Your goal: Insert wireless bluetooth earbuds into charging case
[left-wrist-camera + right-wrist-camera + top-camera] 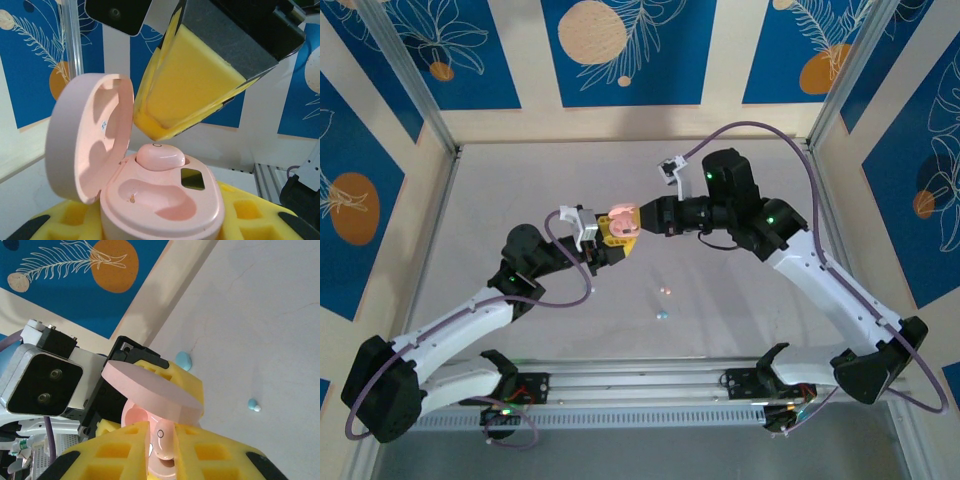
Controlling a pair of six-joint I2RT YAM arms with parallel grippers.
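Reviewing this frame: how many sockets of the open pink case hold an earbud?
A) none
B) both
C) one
C: in the left wrist view, one pink earbud sits seated in the pink charging case, while the socket beside it is bare.

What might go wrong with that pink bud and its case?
The pink earbud looks perched high in its slot, so the slightly parted tips of the right gripper just above it could tip it out. The open lid of the pink case stands close beside those tips and might get knocked. The left gripper holds the case low down, so a hard push could shift it.
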